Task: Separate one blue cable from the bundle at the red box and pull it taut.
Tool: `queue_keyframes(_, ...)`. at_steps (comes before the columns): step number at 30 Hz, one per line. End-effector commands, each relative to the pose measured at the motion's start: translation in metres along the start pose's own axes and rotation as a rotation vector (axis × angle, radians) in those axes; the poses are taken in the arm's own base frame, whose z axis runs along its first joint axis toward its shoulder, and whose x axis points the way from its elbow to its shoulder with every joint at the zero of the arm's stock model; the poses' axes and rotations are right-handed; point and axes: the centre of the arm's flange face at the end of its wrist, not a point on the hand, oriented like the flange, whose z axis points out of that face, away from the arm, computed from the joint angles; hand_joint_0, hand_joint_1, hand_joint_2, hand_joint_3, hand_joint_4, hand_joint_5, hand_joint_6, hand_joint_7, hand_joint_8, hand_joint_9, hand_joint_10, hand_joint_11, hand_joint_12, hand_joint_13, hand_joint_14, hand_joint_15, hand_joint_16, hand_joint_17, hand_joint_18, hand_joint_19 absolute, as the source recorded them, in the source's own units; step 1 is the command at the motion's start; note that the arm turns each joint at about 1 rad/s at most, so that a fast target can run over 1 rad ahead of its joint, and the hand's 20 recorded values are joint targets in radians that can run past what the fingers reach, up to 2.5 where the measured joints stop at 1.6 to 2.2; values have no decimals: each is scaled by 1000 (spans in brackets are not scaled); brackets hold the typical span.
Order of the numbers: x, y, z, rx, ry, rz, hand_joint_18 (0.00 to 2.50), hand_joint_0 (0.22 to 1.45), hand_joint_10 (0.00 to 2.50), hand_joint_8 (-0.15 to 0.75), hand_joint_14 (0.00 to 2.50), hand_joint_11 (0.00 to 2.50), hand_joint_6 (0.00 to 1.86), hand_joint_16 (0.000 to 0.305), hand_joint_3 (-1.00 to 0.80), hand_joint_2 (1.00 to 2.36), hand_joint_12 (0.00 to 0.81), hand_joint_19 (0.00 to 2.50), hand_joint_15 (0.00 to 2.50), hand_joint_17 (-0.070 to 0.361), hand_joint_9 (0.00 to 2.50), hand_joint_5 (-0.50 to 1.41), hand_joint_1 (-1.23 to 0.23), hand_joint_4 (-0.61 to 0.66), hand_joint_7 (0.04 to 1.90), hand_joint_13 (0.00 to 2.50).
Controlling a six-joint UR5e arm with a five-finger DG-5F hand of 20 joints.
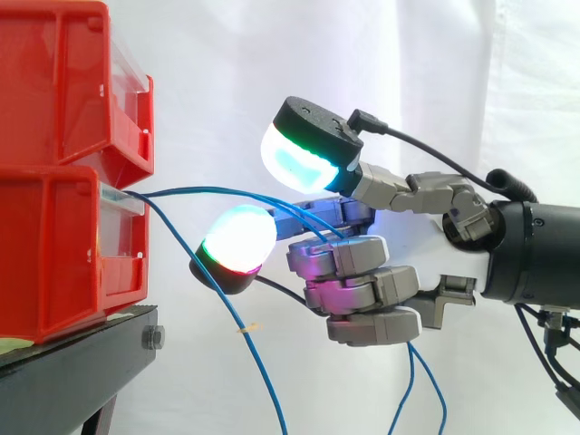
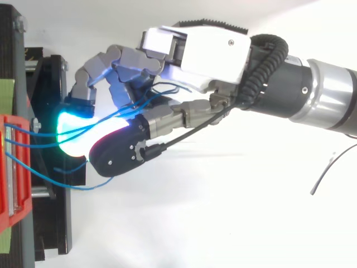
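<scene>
The job looks to be at the sorting step, not the pulling one. The hand (image 1: 362,272) sits just in front of the lower red box (image 1: 54,254). Its thumb and one finger reach toward the box with a gap between them, and the other fingers are curled into the palm. Several blue cables (image 1: 195,189) run from the front of the box, over the stretched finger and into that curl, then hang out below, so the hand seems to hold more than one.

They arch gently away from the box and are not taut. One more cable (image 1: 246,331) leaves the same box front and droops down clear of the hand.

The next move, as I judge it, calls for letting all but one cable slip free, then drawing away from the box until that one runs straight.

The inside of the lower box is hidden; only the cables' ends at its front show. The upper red box (image 1: 54,82) stacked on it keeps its contents out of sight too. The stand (image 1: 82,358) carries both.
</scene>
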Motion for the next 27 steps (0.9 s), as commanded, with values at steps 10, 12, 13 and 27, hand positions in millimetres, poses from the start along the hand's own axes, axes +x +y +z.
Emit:
queue_keyframes(10,-2,6,-5,40,10,-45,1424,649,2500,298,2500,1040,917,44,-275,1010,359,1747,1151,100,602,-206,-509,157,789,907)
queue_keyframes(12,-2,6,-5,41,10,-45,1423,627,2500,286,2500,1073,912,40,-364,1009,343,1843,1146,91,593,-209,-515,159,810,886)
queue_keyframes(13,-2,7,-5,38,11,-48,1424,620,2500,284,2500,1072,912,41,-393,1008,345,1834,1154,92,593,-209,-509,162,816,887)
queue_keyframes(27,-8,18,5,-13,-12,-29,1457,648,2500,285,2500,1063,911,39,-353,1011,342,1835,1132,88,626,-200,-470,149,802,915)
